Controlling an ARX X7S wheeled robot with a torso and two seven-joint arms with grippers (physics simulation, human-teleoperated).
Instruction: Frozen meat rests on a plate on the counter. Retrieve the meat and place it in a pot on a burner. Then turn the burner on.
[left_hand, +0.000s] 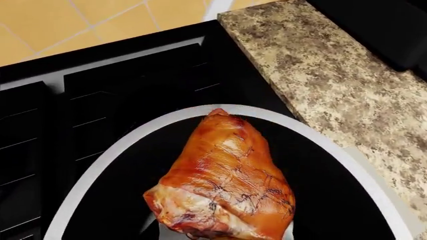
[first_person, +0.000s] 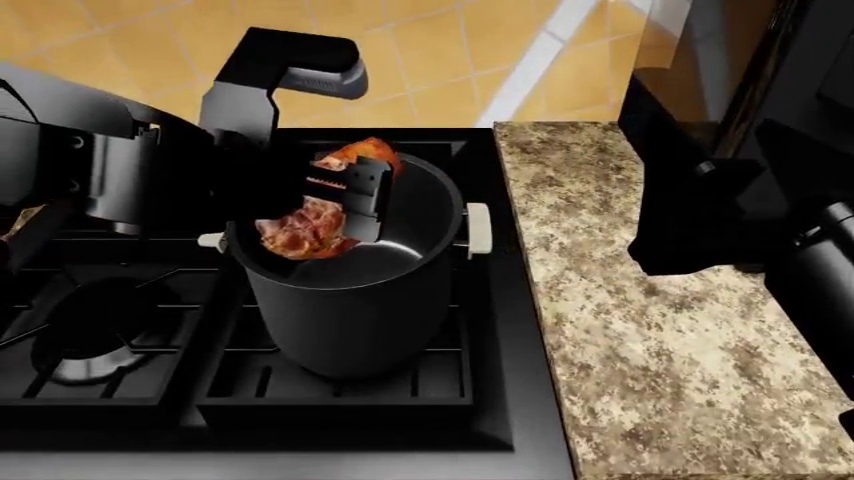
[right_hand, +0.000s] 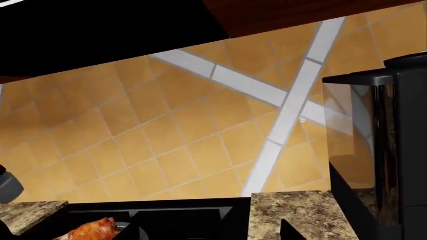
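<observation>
So, halfway through the drop-off: left gripper (first_person: 340, 205) clamped on the lumpy reddish-brown chunk of frozen meat (first_person: 318, 222), hanging right over the mouth of the tall dark grey metal pot with cream side handles (first_person: 350, 310), which sits on a burner of the black stove top (first_person: 120, 350). Meat at about rim level, partly dipped inside, not yet resting on the bottom as far as the head view shows. From the left wrist view, chunk (left_hand: 223, 182) nicely centred within the pale ring of the pot rim (left_hand: 87, 170), so no real need to shuffle sideways. Best bet from here: lower straight down a bit more so the meat clears the rim fully, then let go gently instead of dropping from height, and lift out vertically to avoid clipping a handle or nudging the pot off the grate. Speckled beige-and-brown granite counter (first_person: 641, 330) just beside the stove, no plate in view. Right gripper itself visible, dark fingers at the head view's right side, open and empty. Burner knob also out of sight, so will need hunting for afterwards.
</observation>
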